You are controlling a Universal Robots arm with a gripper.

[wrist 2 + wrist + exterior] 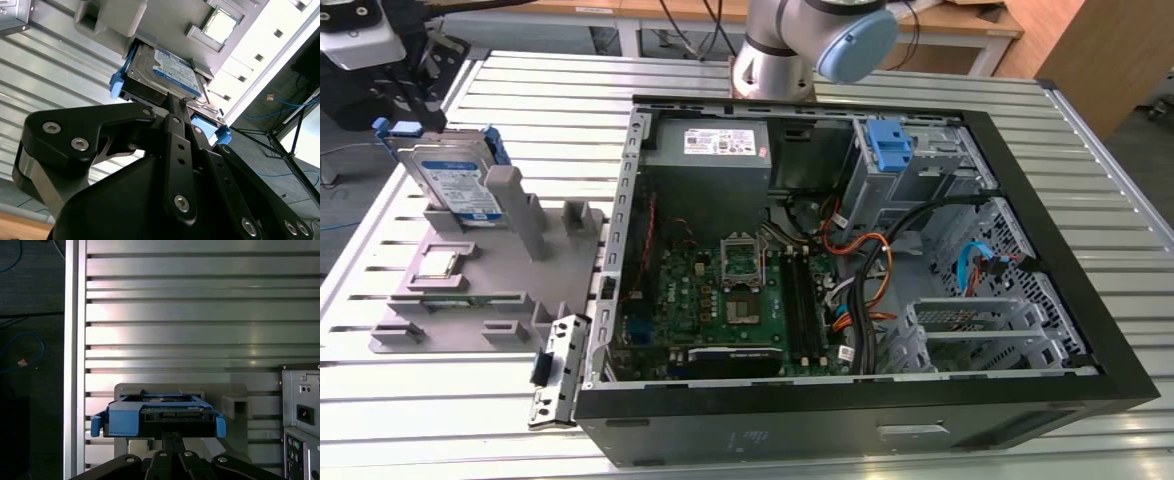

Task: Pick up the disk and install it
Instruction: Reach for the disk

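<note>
The disk [454, 185] is a silver hard drive with a blue-and-white label and blue carrier rails. It stands upright on edge in a slot of the grey holder [494, 270] at the exterior view's left. My gripper [398, 112] hangs right above its top edge. In both wrist views the black fingers run close together, and the gripper [177, 100] is shut, with its tips at the upper edge of the disk [170, 72]. The disk [160, 415] shows end-on just beyond the gripper [172, 437]. Whether the tips pinch any part of it is hidden.
The open computer case [1067, 250] lies on the slatted metal table [881, 80] to the exterior view's right of the holder. Inside are a grey power supply [714, 150], the motherboard, cables and a drive bay with a blue latch [891, 145]. A small chip [438, 263] rests on the holder.
</note>
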